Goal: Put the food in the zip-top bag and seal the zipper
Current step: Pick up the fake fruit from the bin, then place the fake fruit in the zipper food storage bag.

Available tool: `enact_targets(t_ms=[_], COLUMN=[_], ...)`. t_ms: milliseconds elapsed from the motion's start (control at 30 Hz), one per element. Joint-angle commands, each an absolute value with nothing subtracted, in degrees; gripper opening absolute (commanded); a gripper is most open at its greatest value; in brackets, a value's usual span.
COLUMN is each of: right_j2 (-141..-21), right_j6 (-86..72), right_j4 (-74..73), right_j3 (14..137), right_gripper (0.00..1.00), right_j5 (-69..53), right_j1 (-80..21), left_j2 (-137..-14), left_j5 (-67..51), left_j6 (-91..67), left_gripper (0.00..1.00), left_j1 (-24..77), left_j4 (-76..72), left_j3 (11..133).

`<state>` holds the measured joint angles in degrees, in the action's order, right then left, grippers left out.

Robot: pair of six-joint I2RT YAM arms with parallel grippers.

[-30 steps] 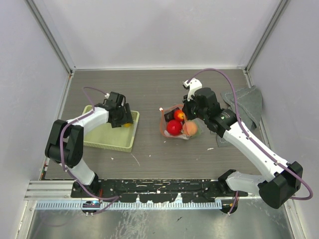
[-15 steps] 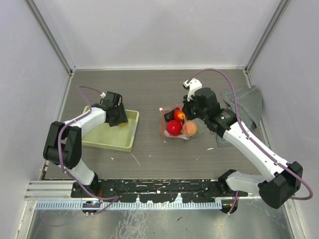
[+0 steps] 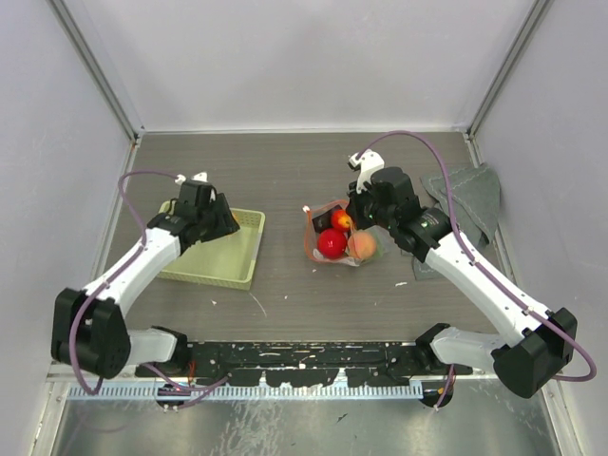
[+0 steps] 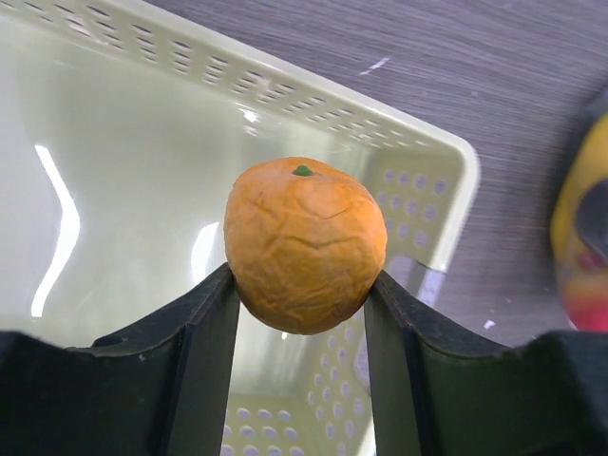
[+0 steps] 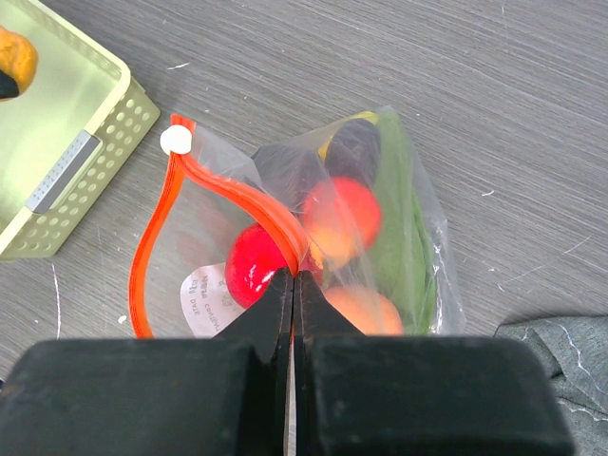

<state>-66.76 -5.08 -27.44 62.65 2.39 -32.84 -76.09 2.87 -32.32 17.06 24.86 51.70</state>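
My left tool (image 4: pixel 299 277) pinched a toy orange (image 4: pixel 304 237) between its two fingers, above the pale green basket (image 4: pixel 418 161). My right tool (image 5: pixel 293 277) was pressed together on the red-orange zipper (image 5: pixel 237 195) of the clear bag (image 5: pixel 408 218), which rested on the worktop (image 3: pixel 285 171) with other toy food (image 5: pixel 344 214) inside.

The left arm (image 3: pixel 133 269) rises from its near-left base and reaches toward the far side, with the wrist turned right. The left gripper (image 4: pixel 304 285) has its fingers (image 4: pixel 204 351) spread, clamping the two sides of the orange toy fruit (image 4: pixel 304 242). The right arm (image 3: pixel 475 275) extends from its near-right base toward the far centre. The right gripper (image 5: pixel 293 280) has both fingers pressed flat together, pinching the mouth edge of the zip-top bag (image 5: pixel 204 228).
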Motion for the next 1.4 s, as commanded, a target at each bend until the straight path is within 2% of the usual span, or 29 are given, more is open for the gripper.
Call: enact_targets(t_ms=[0,267,533,900,1367], right_j2=[-66.0,-65.9,-65.6,-65.0,-65.0], right_j6=[-5.4,-5.3,-5.4,-5.4,-5.1], right_j4=[-24.4,-24.3,-24.5,-24.7,-24.7], right_j3=[63.3,63.7,63.9,63.9,63.9], right_gripper=[0.00,0.00,0.00,0.00,0.00], right_j5=[1.6,1.9,1.9,1.6,1.0], right_j1=[-33.0,-33.0,-33.0,-33.0,-33.0], left_j2=[-68.9,-60.7,-59.6,-67.1,-84.3], left_j5=[0.0,-1.8,-0.4,1.9,0.9], left_j6=[-32.8,-34.0,-34.8,-29.6,-23.8], left_gripper=[0.36,0.35,0.35,0.36,0.37], left_j1=[19.1,26.7,37.6,48.3,52.6], left_j4=[25.4,23.4,17.2,8.5,6.9], left_j3=[50.5,49.4,50.1,54.6,66.6])
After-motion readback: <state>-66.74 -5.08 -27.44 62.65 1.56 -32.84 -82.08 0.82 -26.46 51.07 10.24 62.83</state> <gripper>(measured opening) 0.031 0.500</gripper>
